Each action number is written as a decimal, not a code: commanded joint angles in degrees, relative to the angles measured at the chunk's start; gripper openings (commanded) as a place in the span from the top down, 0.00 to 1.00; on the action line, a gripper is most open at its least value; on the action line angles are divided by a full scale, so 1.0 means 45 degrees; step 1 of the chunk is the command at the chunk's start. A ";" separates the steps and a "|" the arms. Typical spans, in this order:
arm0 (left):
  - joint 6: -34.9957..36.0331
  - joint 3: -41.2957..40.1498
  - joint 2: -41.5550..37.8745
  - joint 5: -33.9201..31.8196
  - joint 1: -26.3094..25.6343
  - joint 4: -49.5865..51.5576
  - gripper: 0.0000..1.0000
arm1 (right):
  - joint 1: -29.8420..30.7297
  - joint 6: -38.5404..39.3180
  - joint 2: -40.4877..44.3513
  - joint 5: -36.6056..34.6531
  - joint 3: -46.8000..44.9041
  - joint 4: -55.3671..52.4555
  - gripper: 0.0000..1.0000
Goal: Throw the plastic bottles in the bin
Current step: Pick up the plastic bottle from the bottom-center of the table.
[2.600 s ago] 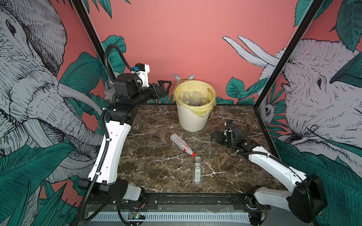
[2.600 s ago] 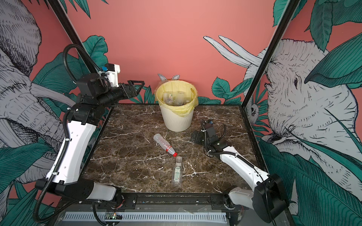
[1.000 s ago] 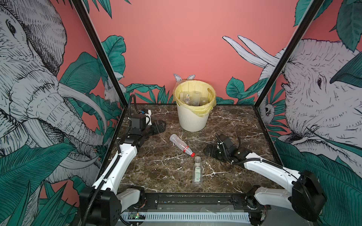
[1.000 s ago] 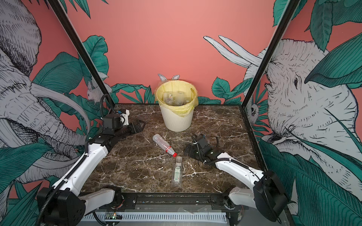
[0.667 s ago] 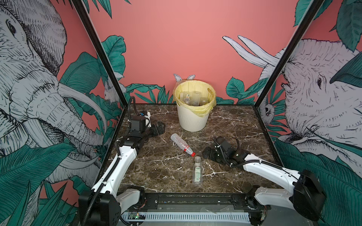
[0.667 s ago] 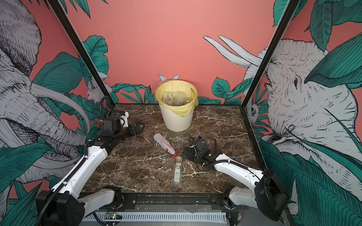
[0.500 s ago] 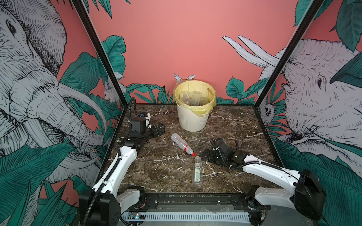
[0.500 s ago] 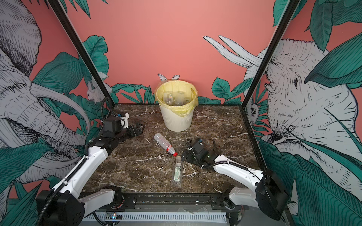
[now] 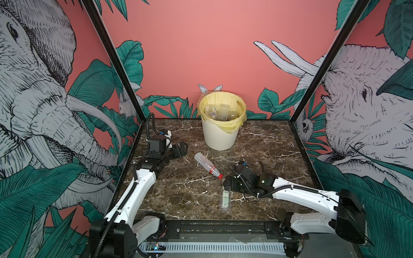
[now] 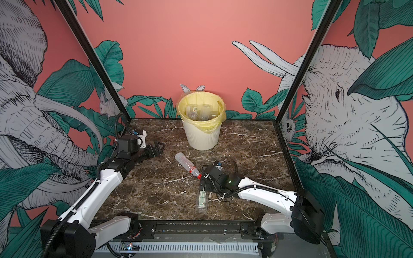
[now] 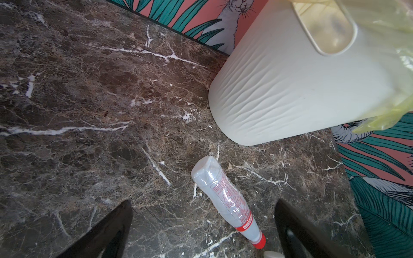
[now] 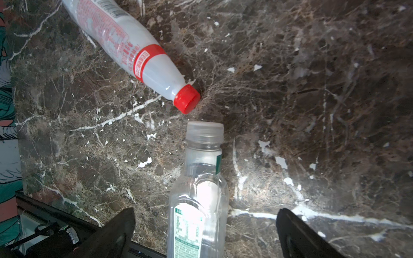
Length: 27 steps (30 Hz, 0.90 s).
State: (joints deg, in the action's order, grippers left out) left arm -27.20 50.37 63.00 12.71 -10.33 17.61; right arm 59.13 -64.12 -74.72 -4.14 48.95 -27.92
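Right wrist view: looking down at the clear-cap bottle [image 12: 199, 201], flat on the table [image 12: 312, 89], white-green label up, lying between the right jaws. Jaws spread wide on either side, not touching it, nothing gripped. Just past it, the red-cap bottle [image 12: 134, 51], also on its side, red cap near the clear cap but apart.

Both top views: bin [image 9: 220, 136] upright at the back of the table, yellow bag [image 9: 232, 127] folded over the rim, a few clear bottles in the bin [image 9: 220, 111]. Red-cap bottle [image 9: 206, 165] lying slantwise between the bin and the clear-cap bottle [image 9: 225, 198], base toward the bin. Right arm [image 9: 299, 196] stretched low across the table from the front right corner, left arm [image 9: 143, 187] reaching along the left edge. Painted animal walls [image 9: 44, 100] boxing in both sides.

Left wrist view: left jaws wide too, empty, pointed at the red-cap bottle [image 11: 225, 201], with the ribbed bin [image 11: 279, 89] right behind it.

Hard-to-see stuff:
- Base of the clear-cap bottle cut off at the edge of the right wrist view.
- Cap end of that same bottle tucked under the right arm's head in the top views.
- Bin contents seen only from above; can't count them or read labels.
- Bin rim cropped in the left wrist view, only the handle hole and a bit of bag showing.
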 commanded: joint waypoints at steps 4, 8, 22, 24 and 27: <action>0.0138 -0.0184 -0.0223 -0.0222 0.0049 0.0371 0.01 | 0.0480 -0.0197 -0.1282 -0.0395 0.1269 -0.1599 0.05; 0.0302 -0.0170 -0.0175 -0.0422 0.0059 0.0473 0.01 | 0.0724 0.0102 -0.1881 -0.0588 0.2072 -0.2425 0.05; 0.0168 -0.0225 0.0186 -0.0442 0.0066 0.0169 0.01 | 0.1034 0.0499 -0.3319 0.0102 0.2641 -0.2841 0.10; 0.0182 -0.0290 0.0178 -0.0465 0.0071 0.0170 0.01 | 0.1047 0.0622 -0.3581 0.0215 0.2701 -0.2732 0.11; 0.0166 -0.0330 0.0141 -0.0461 0.0069 0.0237 0.01 | 0.1062 0.0813 -0.4159 0.0396 0.2954 -0.2772 0.12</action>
State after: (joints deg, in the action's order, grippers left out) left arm -26.72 49.95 64.23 11.25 -10.28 18.52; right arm 63.42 -61.32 -91.26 -3.01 60.86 -39.64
